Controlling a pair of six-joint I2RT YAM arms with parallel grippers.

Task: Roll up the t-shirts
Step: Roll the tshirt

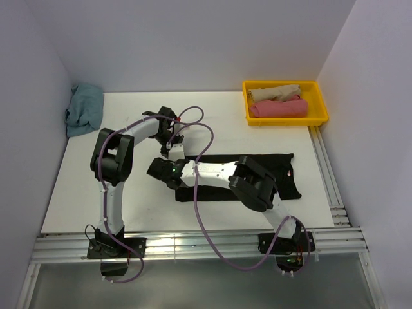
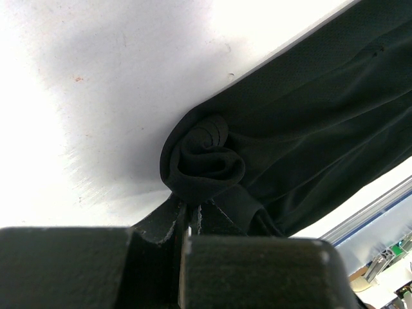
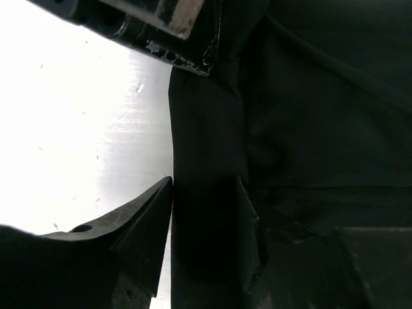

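From above, the right arm (image 1: pixel 252 182) and left arm (image 1: pixel 111 161) meet at the black t-shirt's (image 1: pixel 280 174) left end; left wrist view: the left gripper (image 2: pixel 188 215) pinches tight on the shirt's small rolled end (image 2: pixel 207 159); right wrist view: the right gripper (image 3: pixel 206 219) straddles that rolled end, jaws half-wide, grip unclear. Rolling is at its start, I judge; next, both should turn it evenly along the shirt

Matt black cloth t-shirt (image 2: pixel 309 129) (glossy white table (image 2: pixel 96 96))

White table (image 1: pixel 80 187) between lavender walls (image 1: pixel 193 38)
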